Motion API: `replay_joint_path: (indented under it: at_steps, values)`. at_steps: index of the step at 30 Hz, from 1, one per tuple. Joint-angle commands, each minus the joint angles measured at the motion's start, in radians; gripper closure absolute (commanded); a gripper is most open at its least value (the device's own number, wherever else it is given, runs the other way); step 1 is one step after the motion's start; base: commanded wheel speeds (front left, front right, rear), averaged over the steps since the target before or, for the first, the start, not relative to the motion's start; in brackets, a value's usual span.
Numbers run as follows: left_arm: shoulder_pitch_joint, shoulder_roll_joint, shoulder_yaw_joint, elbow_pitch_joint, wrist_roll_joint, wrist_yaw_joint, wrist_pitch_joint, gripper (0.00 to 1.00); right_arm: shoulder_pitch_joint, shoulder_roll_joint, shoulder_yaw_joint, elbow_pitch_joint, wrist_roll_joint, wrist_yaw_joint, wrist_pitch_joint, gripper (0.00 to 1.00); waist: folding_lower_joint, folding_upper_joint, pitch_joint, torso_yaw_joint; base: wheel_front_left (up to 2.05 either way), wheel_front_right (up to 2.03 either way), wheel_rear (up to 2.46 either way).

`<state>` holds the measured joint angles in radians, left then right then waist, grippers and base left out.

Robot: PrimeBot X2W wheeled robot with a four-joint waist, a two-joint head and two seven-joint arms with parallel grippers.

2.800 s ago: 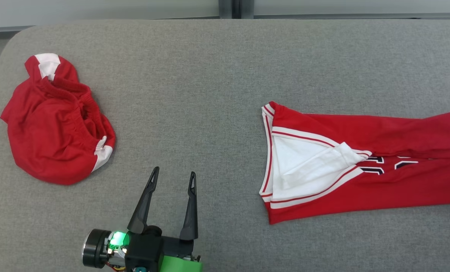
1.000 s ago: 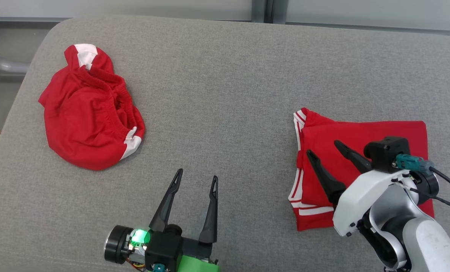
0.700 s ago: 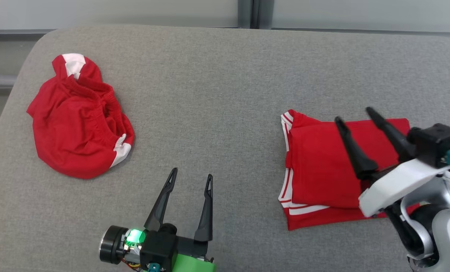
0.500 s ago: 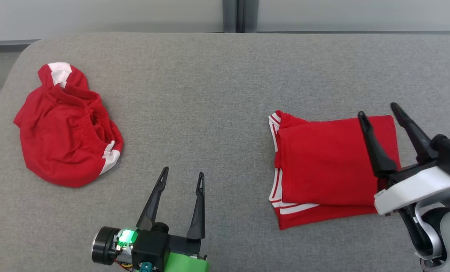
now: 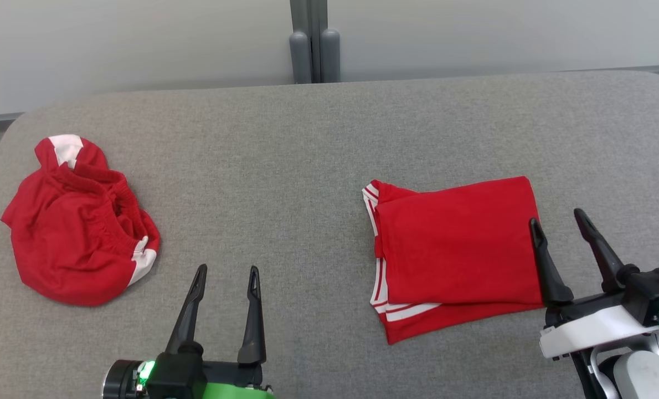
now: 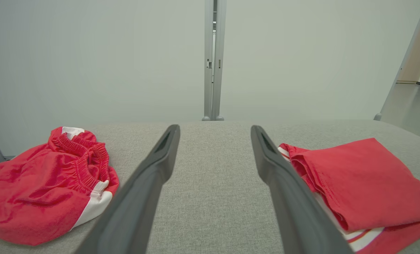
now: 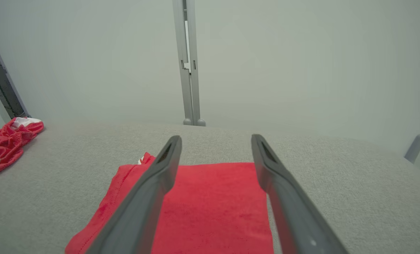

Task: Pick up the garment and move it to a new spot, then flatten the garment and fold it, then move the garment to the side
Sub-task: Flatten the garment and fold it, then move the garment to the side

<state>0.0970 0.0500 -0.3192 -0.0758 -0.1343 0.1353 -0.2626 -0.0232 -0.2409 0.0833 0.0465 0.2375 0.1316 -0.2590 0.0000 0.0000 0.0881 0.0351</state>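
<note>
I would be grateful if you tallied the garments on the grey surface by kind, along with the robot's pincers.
Folded red garment: 1
Crumpled red garment: 1
Open pincers: 2 (left pincer, right pincer)
Total: 4

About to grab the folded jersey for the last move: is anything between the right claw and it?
Nothing visible. The open right claw hangs at the right edge of the jersey, with no object between them. The shorts lie far off to the left.
</note>
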Motion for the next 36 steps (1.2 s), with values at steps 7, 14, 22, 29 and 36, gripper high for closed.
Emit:
replay_joint_path:
  at_steps: [7,14,22,29,36]
  values:
    - [0.054,0.002,0.041,-0.015,0.001,-0.02,-0.003,0.0,0.08,0.063,-0.015,-0.076,-0.051,-0.002,-0.006,0.0,0.0,0.0,-0.057,-0.021,0.0,0.0,0.0]
    - [0.084,0.002,0.065,-0.031,0.021,-0.019,-0.003,0.0,0.119,0.086,0.002,-0.052,-0.045,-0.002,-0.007,0.0,0.0,0.0,-0.077,-0.025,0.0,0.0,0.0]
    - [0.094,0.001,0.074,-0.023,0.031,-0.019,-0.003,0.0,0.117,0.094,0.002,-0.038,-0.046,-0.002,-0.007,0.0,0.0,0.0,-0.083,-0.027,0.0,0.0,0.0]
    - [0.093,0.001,0.074,-0.012,0.05,-0.026,-0.003,0.0,0.115,0.092,0.009,-0.037,-0.044,-0.002,-0.007,0.0,0.0,0.0,-0.09,-0.024,0.0,0.0,0.0]
    - [0.098,0.002,0.07,-0.009,0.05,-0.024,-0.003,0.0,0.118,0.081,0.02,-0.038,-0.049,-0.002,-0.007,0.0,0.0,0.0,-0.092,-0.02,0.0,0.0,0.0]
